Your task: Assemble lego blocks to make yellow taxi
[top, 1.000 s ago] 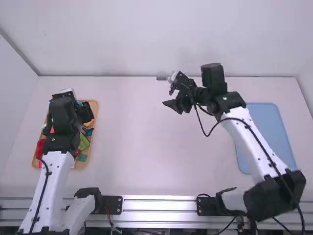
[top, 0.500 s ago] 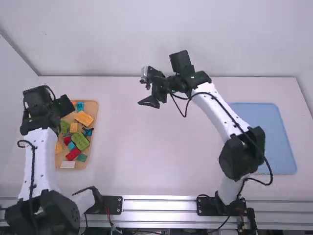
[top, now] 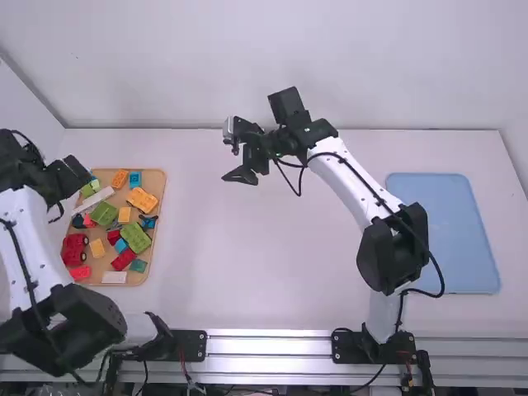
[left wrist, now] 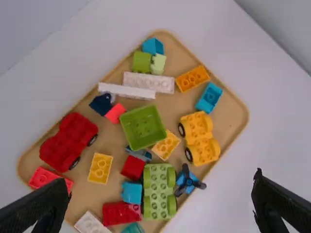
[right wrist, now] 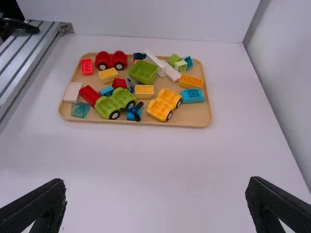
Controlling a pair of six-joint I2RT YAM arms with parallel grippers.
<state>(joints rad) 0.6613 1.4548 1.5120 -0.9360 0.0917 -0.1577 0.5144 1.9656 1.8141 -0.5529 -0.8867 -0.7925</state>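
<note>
My left gripper (top: 73, 176) is over the far left edge of the wooden tray; in its wrist view the gripper (left wrist: 163, 194) stands open above the blocks. The right gripper (top: 233, 154), at the back middle of the table, is open and holds nothing; its fingers are wide apart around the gripper's centre (right wrist: 156, 204) in the right wrist view. The yellow wheeled car base (top: 142, 200) lies at the tray's right side, also the car base (left wrist: 199, 138) in the left wrist view. Two small yellow bricks (left wrist: 165, 145) (left wrist: 100, 168) lie among the others.
The tray (top: 159, 239) also holds a green wheeled base (top: 135, 238), a red car (top: 74, 249), a green open box (left wrist: 143, 127), white bars and red, blue and orange bricks. A blue mat (top: 445, 235) lies at the right. Walls stand behind and at the left.
The left arm has swung left off most of the tray, uncovering the blocks. My right arm has moved left from the right-hand side toward the middle. The blocks' arrangement shows no visible change.
</note>
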